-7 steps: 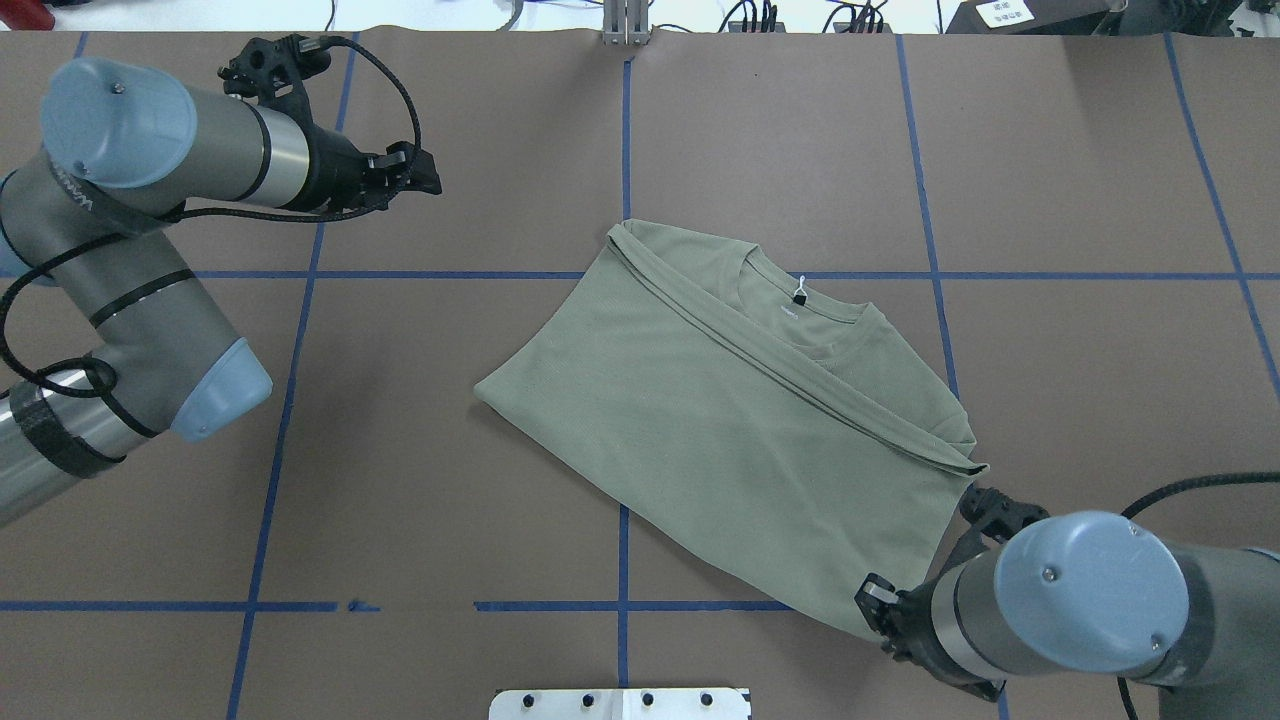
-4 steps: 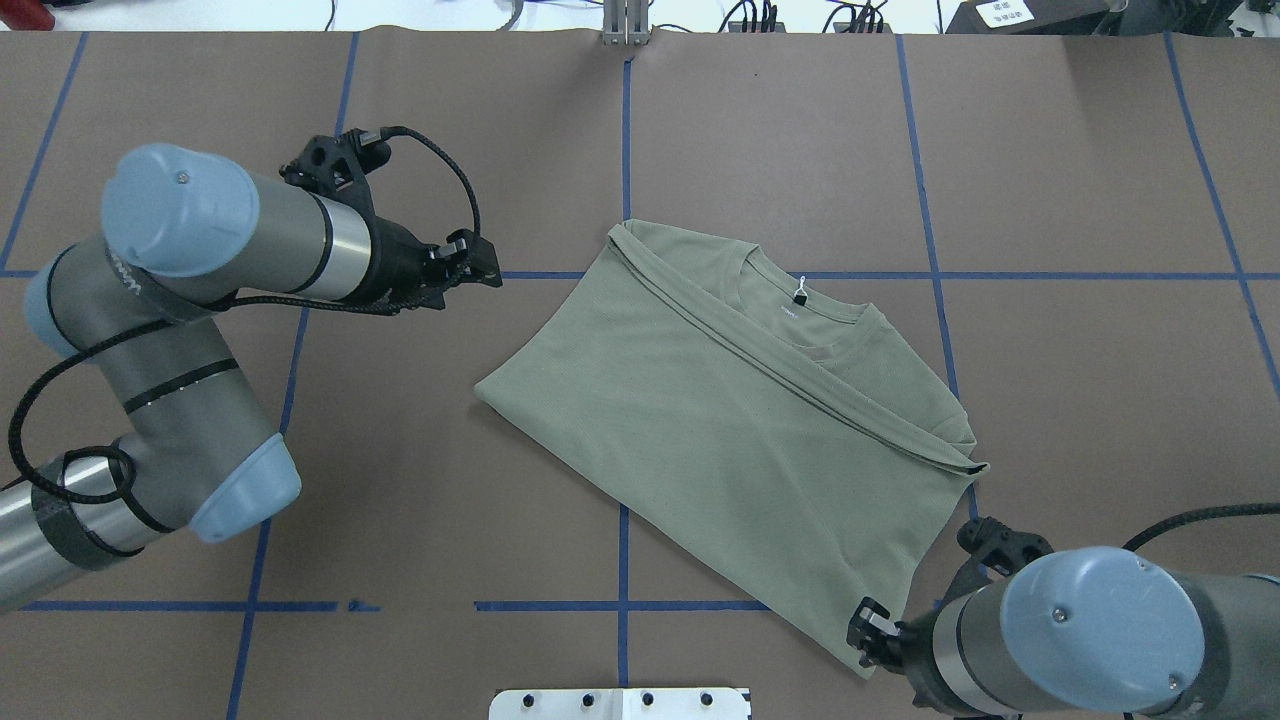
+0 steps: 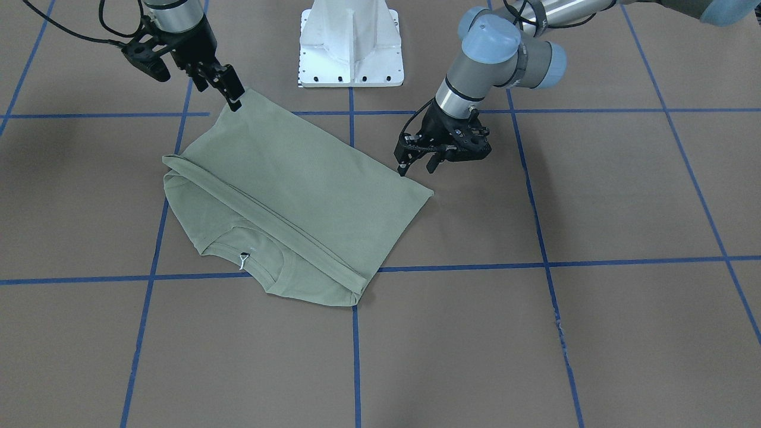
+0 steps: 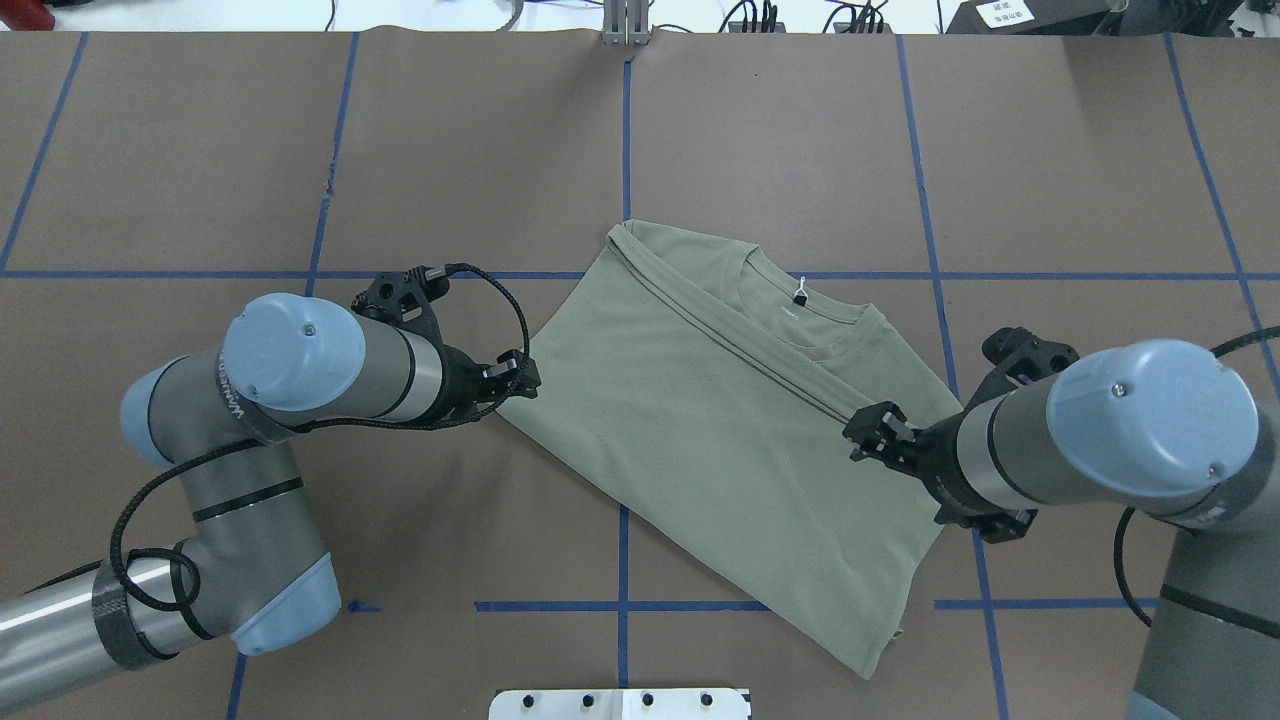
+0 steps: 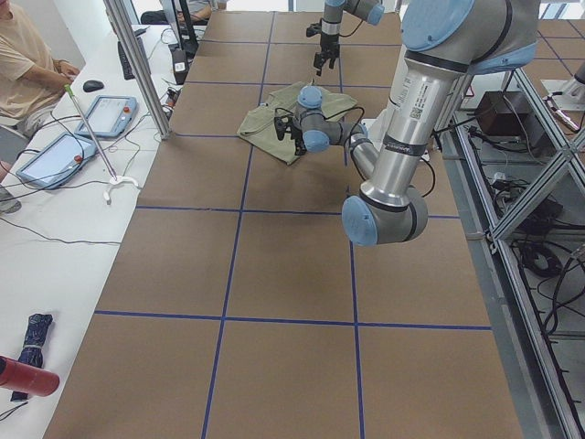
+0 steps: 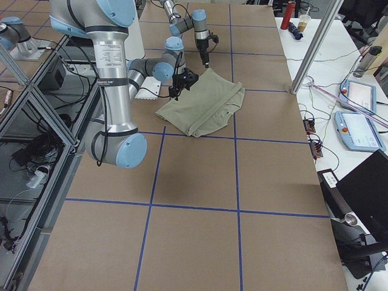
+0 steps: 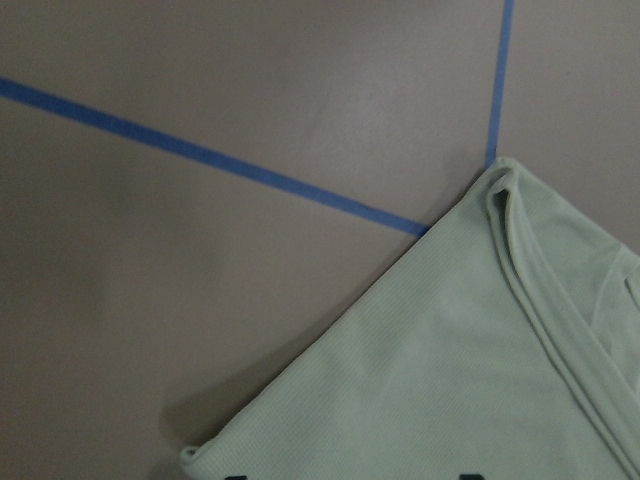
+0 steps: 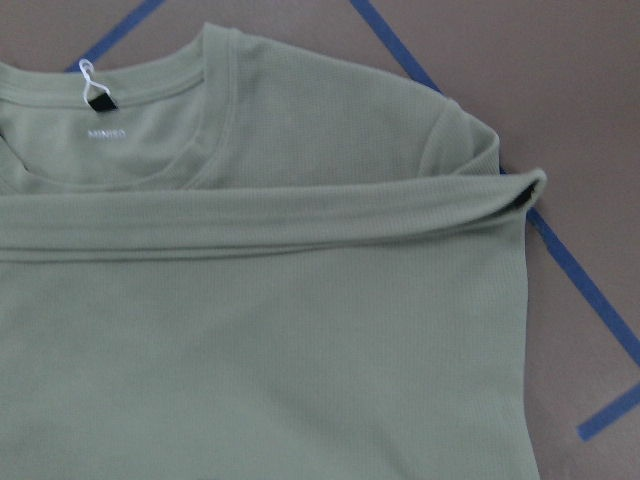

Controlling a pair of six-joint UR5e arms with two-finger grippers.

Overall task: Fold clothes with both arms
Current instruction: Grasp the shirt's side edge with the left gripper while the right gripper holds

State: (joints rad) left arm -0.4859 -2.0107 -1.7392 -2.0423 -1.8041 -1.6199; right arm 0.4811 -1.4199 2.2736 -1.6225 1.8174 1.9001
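shirt [image 4: 720, 440]: flat on the worktop [image 4: 300, 150], between both end effectors; its fold band runs diagonally from one towards the other.
left end effector [image 3: 417, 169]: fingers spread, empty, right at the shirt's side corner.
right end effector [image 4: 862, 438]: over the opposite edge, by the band's end; wide open, empty.
nearer: the left, as the right is well above the cloth.
count: one shirt, two arms.

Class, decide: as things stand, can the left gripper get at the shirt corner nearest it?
Probably yes. The left gripper hangs open right at that corner of the shirt, with nothing between them.
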